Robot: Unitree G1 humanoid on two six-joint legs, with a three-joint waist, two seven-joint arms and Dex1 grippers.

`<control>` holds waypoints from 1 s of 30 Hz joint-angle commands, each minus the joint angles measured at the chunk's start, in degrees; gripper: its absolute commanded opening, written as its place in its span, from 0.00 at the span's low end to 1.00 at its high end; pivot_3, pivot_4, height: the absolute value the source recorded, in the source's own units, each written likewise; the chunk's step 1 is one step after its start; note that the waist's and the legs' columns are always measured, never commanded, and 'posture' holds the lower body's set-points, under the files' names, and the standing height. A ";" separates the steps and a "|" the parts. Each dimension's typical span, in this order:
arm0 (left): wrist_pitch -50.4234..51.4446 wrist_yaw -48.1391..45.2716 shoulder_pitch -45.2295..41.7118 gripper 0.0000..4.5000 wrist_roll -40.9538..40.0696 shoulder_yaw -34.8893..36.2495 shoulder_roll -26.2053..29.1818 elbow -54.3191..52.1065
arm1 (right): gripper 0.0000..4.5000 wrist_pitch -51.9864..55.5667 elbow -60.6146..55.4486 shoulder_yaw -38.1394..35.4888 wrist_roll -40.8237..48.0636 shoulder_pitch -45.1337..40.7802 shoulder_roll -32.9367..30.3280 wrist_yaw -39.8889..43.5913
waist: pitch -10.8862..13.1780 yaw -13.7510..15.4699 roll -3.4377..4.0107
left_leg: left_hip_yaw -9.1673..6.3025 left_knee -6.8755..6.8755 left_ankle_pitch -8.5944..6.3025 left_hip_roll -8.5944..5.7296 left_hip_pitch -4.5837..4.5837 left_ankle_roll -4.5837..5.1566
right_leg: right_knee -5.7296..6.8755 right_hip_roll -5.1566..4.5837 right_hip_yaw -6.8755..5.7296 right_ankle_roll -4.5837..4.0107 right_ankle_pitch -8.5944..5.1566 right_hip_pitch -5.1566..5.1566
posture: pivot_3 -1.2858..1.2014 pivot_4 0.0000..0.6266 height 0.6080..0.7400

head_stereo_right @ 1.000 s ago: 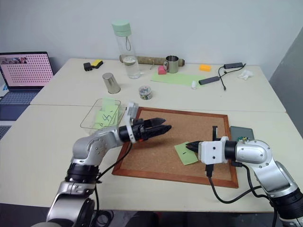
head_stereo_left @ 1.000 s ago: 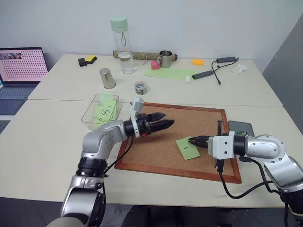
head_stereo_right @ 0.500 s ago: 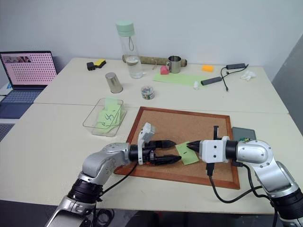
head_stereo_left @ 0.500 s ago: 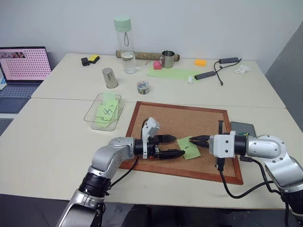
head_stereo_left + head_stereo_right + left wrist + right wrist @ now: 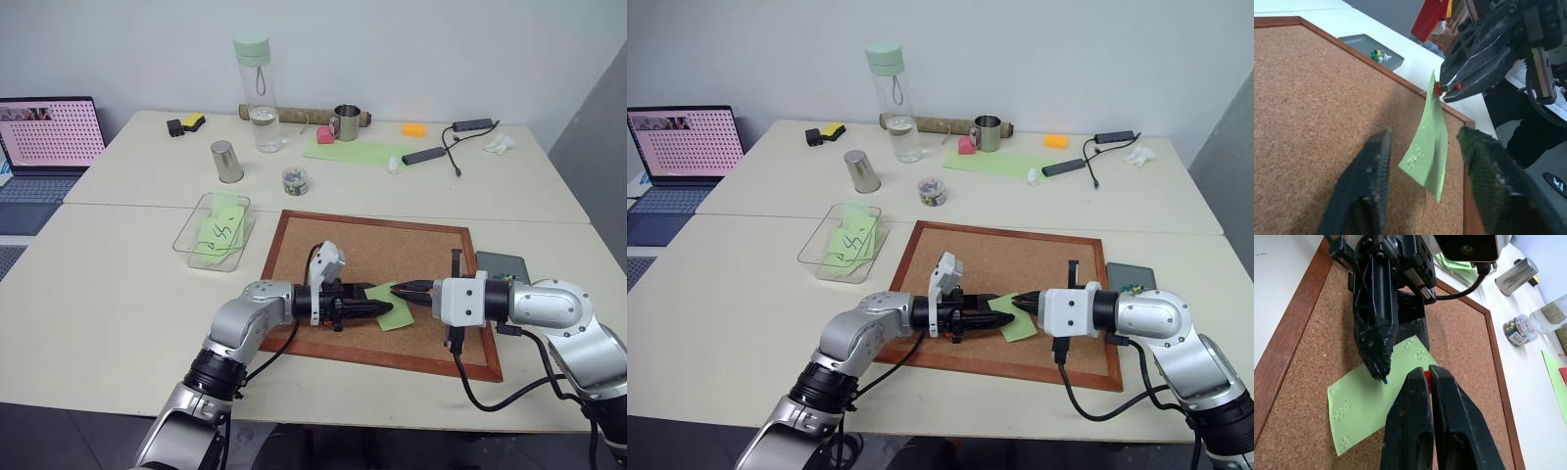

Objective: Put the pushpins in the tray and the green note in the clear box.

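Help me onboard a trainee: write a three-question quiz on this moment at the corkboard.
1. True or false: the right gripper is shut on a red pushpin.
2. Where is the green note? A) in the clear box; B) between the open fingers of the left gripper, over the corkboard; C) on the tray.
3. What lies in the tray?

Key: 1 true; 2 B; 3 a few coloured pushpins.
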 commanded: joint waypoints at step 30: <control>4.20 4.07 -0.05 0.01 -2.23 2.84 -1.77 -2.36 | 0.00 24.46 -7.26 -19.60 14.75 5.62 -4.61 -5.29 | 0.00 0.08 0.00 | -0.02 0.02 -0.09 0.00 -0.02 0.16 | 0.00 0.00 0.00 0.00 0.00 0.01 | 0.52 0.24 1.00</control>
